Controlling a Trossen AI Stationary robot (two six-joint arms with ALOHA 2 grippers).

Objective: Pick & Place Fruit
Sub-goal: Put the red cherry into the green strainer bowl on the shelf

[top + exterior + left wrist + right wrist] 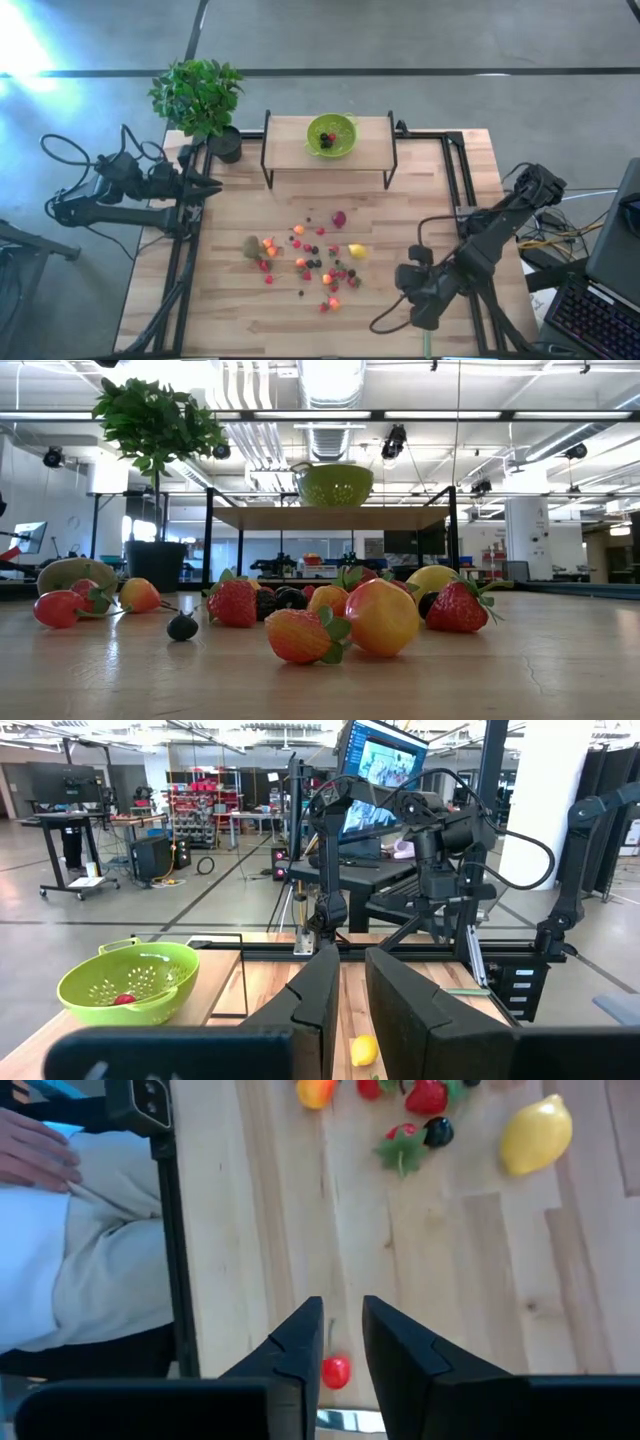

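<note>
Fruit [310,262] scattered mid-table; right gripper [343,1342] at 4 o'clock, jaws narrowly apart over red berry [336,1372], nothing grasped. Next: descend, clamp. Left gripper [352,992] slightly open, 9 o'clock.

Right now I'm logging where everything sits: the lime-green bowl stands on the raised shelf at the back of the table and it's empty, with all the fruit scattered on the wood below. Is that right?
Not quite. The lime-green bowl does stand on the raised shelf, but it isn't empty: the high view shows a few small red and dark pieces inside. The rest of the fruit lies scattered on the wood below.
</note>
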